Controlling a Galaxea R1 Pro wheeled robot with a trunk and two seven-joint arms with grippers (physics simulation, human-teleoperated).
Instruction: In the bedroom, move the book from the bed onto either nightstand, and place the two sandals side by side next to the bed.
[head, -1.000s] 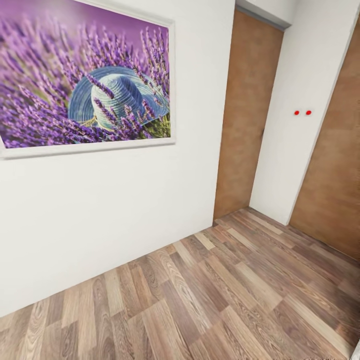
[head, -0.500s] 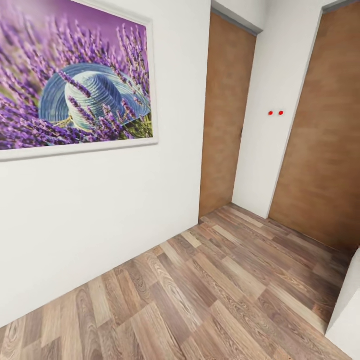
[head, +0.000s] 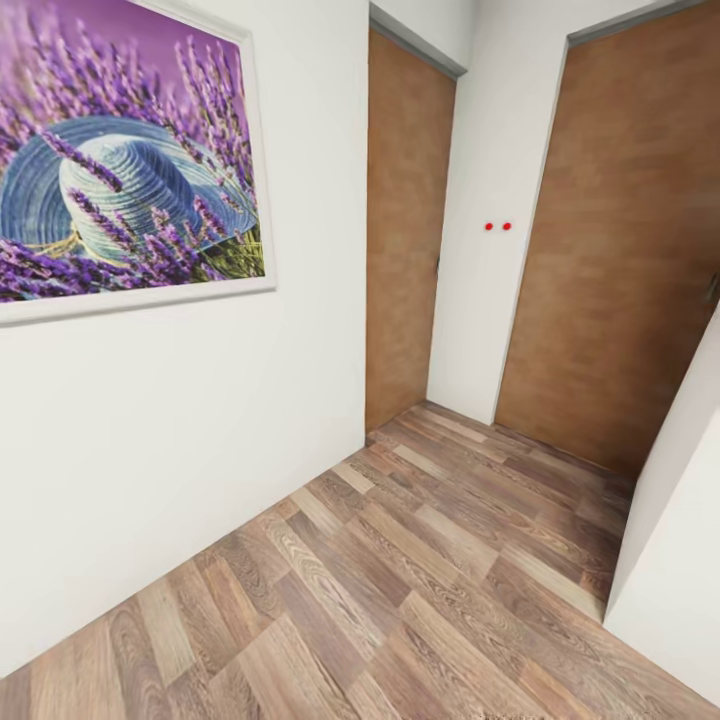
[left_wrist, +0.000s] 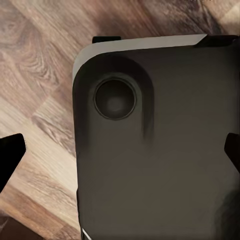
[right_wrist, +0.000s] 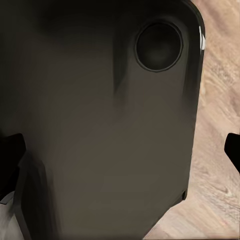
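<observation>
Entry: you are facing a bedroom corner, with lavender picture (head: 125, 160), two brown doors (head: 405, 225) and plank floor (head: 400, 580) showing. Both end effectors (left_wrist: 120, 150) are holding nothing, fingers spread.

The head view is evenly bright and sharp, with soft shade in the corner by the doors (head: 405, 230) and verticals leaning at the edges. Both wrist views are dimmer; the dark panel (left_wrist: 160, 150) is slightly blurred, with a thin glare streak (right_wrist: 201, 37).

Wood-plank floor (head: 420, 570) runs from the white wall to two brown doors
</observation>
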